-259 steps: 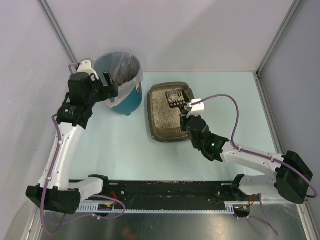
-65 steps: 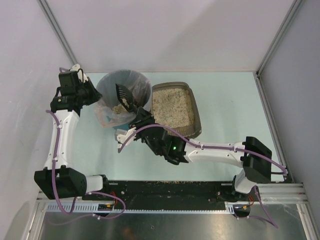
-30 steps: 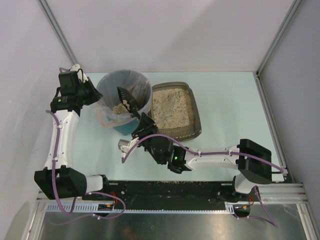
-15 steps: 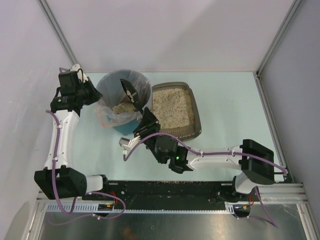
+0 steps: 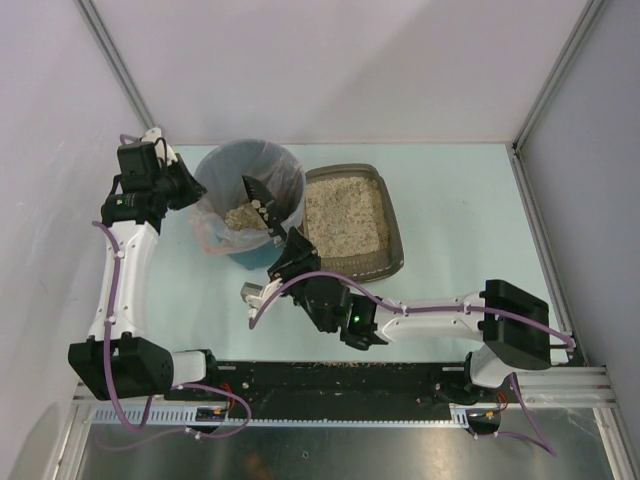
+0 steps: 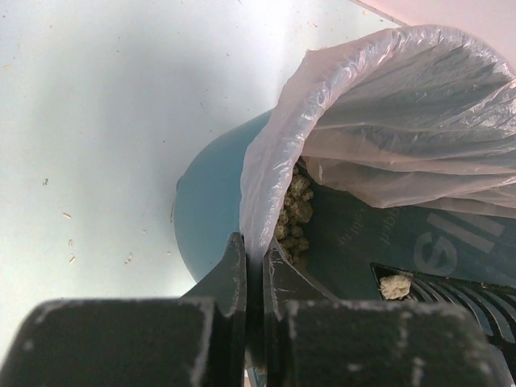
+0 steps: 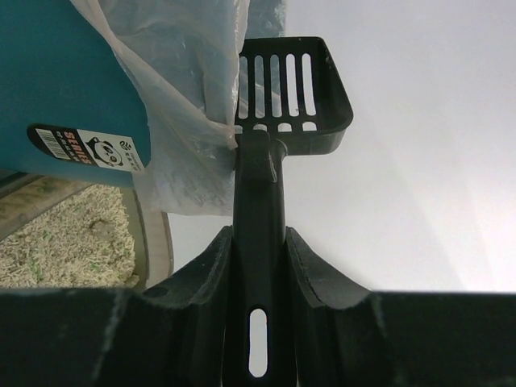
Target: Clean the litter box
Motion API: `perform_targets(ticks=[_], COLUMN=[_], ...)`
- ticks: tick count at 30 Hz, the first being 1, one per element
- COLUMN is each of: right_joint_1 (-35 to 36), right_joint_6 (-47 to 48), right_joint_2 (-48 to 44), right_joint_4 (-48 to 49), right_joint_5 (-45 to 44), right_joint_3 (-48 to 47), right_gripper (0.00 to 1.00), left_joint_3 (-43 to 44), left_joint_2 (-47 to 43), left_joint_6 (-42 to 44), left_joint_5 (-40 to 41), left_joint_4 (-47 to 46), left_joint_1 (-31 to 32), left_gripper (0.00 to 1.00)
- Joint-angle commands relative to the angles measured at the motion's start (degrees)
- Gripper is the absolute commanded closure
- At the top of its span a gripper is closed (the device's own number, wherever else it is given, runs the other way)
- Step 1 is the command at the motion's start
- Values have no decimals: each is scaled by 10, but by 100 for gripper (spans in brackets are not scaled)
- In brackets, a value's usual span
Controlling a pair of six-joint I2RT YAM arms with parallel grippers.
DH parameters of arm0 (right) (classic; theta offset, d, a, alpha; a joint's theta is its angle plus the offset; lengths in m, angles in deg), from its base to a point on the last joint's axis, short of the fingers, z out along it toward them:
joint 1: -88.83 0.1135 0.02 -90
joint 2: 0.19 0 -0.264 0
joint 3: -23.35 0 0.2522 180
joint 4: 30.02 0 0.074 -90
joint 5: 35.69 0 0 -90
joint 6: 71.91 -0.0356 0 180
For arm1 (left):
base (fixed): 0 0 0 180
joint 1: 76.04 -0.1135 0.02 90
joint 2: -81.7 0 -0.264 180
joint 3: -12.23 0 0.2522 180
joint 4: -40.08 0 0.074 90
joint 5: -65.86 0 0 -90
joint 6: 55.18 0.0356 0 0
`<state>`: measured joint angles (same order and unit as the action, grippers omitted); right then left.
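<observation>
Clamping slotted scoop (image 7: 294, 97) in right pincer (image 7: 258, 242) over teal bin (image 6: 214, 210) beside litter box (image 5: 393, 225); pinching liner (image 6: 387, 105) in left pincer (image 6: 254, 266).

Bin (image 5: 245, 252) left, litter box (image 5: 393, 230) right
They stand just beside each other on the table (image 5: 460, 200); the scoop (image 5: 258, 195) is over the bin's right rim.

litter box (image 5: 396, 240) grey-brown, granules (image 5: 345, 215) beige. bin (image 5: 247, 255) teal, liner (image 6: 363, 97) clear with a pinkish tint, clumps (image 6: 292, 211) inside beige. white label (image 7: 89, 147) on the bin, black barcode plus a panda-ish logo. scoop (image 7: 260, 193) black, slotted. bench (image 5: 470, 200) pale mint. left arm (image 5: 118, 290) and right arm (image 5: 430, 312) white with black joints, purple cables (image 5: 300, 280), green LED (image 5: 352, 319) lit on the left one
</observation>
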<state>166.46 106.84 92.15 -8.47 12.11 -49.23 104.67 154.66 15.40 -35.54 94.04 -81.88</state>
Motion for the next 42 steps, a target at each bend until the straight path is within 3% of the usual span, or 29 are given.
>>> perform_targets(ticks=[1,5,11,14,18,21,25,30,37,42], right_joint_1=[1,-5,-5,-1,9,17,6,-16,-11,-18], right_joint_6=[40,144,175,122,-10,-59,-5,128,174,142], right_joint_2=[-22,-12,-28,-33,-44,-51,-59,-45,-41,-42], right_joint_4=[39,127,132,59,-172,-216,-141,13,90,124], right_joint_5=[1,-6,-6,-11,4,6,-6,-24,-24,-54], right_joint_3=[5,-8,-41,-38,-31,-20,-17,-18,-58,-67], right_gripper=[100,100,100,100,100,100,100,100,100,100], left_joint_3=[20,19,17,17,15,13,15,18,15,21], left_joint_2=[-27,-29,-29,-27,-27,-27,-26,-27,-30,-25], left_joint_6=[-36,-35,-37,-39,-38,-37,-38,-38,-40,-39], left_joint_5=[-58,-57,-60,-63,-61,-60,-60,-62,-63,-58], left_joint_4=[-71,-71,-71,-72,-71,-71,-72,-72,-72,-72], left_joint_1=[4,4,4,5,5,4,4,3,4,4], left_gripper=[100,100,100,100,100,100,100,100,100,100])
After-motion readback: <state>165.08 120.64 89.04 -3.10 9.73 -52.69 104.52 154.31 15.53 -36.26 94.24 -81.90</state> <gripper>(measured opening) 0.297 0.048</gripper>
